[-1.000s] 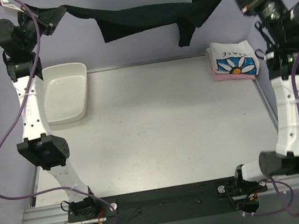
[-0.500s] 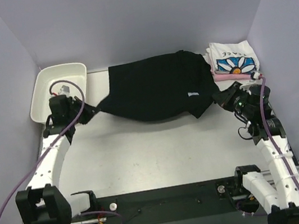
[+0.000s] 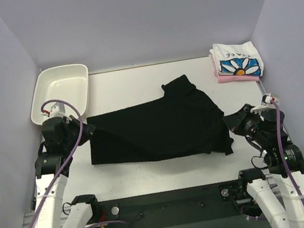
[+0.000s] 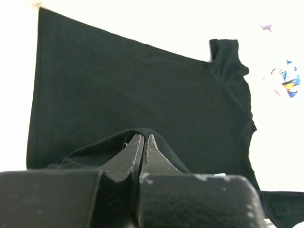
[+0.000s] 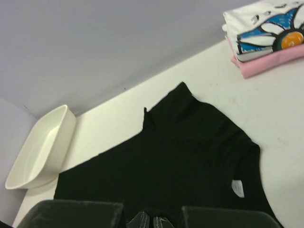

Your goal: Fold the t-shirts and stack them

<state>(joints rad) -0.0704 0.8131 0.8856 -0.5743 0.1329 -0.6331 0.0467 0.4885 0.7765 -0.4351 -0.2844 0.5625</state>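
The black shirt (image 3: 160, 127) lies spread on the table (image 3: 135, 82), near its middle, with some folds. One sleeve (image 3: 179, 85) points to the far side.

The left gripper (image 3: 87, 130) is at the left edge of the shirt. In the left wrist view its fingers (image 4: 135, 152) are pressed together with no gap, and a ridge of black cloth rises over their tips, so they pinch the shirt (image 4: 133, 85).

The right gripper (image 3: 229, 122) is at the right edge of the shirt. In the right wrist view only the tips (image 5: 151, 221) show at the bottom edge, close together. The cloth (image 5: 180, 161) reaches them, but the pinch itself is cut off. A small white tag (image 5: 237, 188) lies on the shirt near this gripper. From above I cannot find the tag.

In the far right corner, the white shirt with blue daisies (image 3: 237, 60) lies folded on the pink shirt (image 3: 233, 78). Only a thin pink edge shows under it. In the left wrist view this pile is a blurred spot.

A white tray (image 3: 61, 90) stands at the far left, apart from the black shirt. The left gripper's cable hides part of its near rim.
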